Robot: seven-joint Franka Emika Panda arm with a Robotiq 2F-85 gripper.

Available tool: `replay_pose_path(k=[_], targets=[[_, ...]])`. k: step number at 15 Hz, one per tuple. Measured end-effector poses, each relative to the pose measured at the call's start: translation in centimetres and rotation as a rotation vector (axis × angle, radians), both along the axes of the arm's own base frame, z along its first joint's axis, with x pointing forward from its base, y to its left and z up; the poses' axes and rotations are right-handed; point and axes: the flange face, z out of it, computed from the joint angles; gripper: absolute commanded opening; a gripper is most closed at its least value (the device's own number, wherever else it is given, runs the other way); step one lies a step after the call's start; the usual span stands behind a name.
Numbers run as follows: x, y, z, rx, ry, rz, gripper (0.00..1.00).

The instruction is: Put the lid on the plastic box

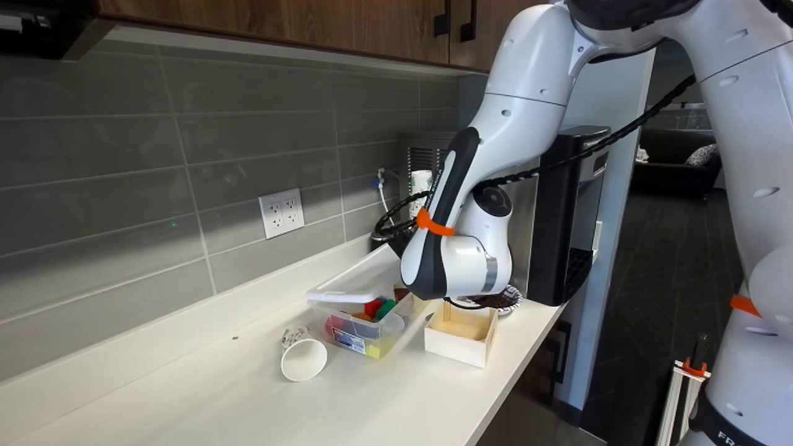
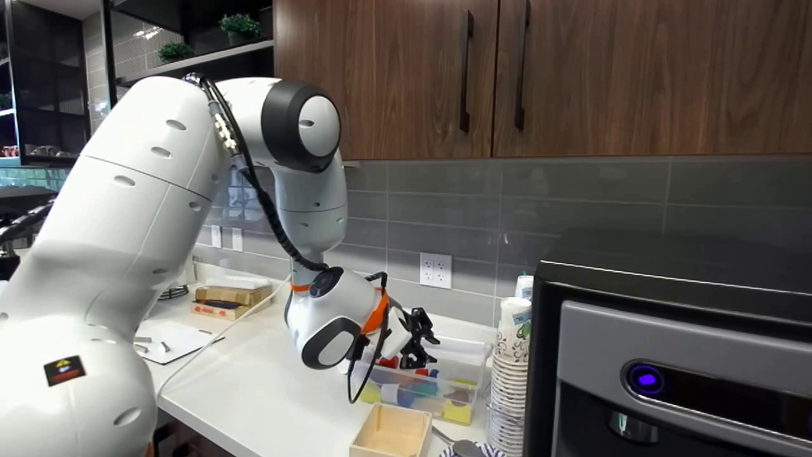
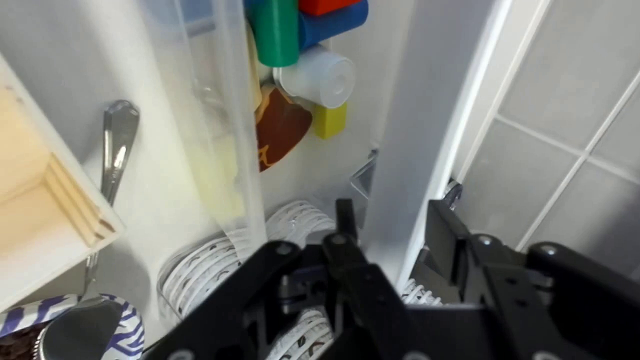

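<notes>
The clear plastic box [image 1: 349, 342] stands on the counter near the wall, with red, green, yellow and blue items inside; it also shows in an exterior view [image 2: 460, 386] and the wrist view [image 3: 244, 145]. The translucent lid [image 1: 372, 272] lies tilted over the box's wall side, leaving the near part uncovered; it also shows behind the gripper in an exterior view [image 2: 466, 346]. My gripper [image 2: 434, 350] is open above the box. In the wrist view, the lid [image 3: 400, 160] passes between the spread fingers [image 3: 392, 215]; contact cannot be told. The arm hides the gripper in an exterior view.
A paper cup [image 1: 305, 359] lies on its side by the box. An open wooden box [image 1: 458, 337] stands beside it. Stacked paper cups [image 2: 510, 362] and a dispenser [image 2: 672, 355] stand near the box's end. A spoon [image 3: 117, 140] and patterned bowl [image 3: 125, 332] lie close by.
</notes>
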Motion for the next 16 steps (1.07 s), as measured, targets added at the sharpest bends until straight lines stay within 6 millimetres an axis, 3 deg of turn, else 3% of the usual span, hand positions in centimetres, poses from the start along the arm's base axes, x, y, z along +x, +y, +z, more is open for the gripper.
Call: replay_pose_path(k=[3, 4, 16], targets=[[-1.3, 0.6, 0.0, 0.008, 0.02, 0.006, 0.98], [-1.6, 0.8, 0.1, 0.012, 0.027, 0.009, 1.0], [-4.6, 1.4, 3.6, 0.066, 0.103, -0.007, 1.0]])
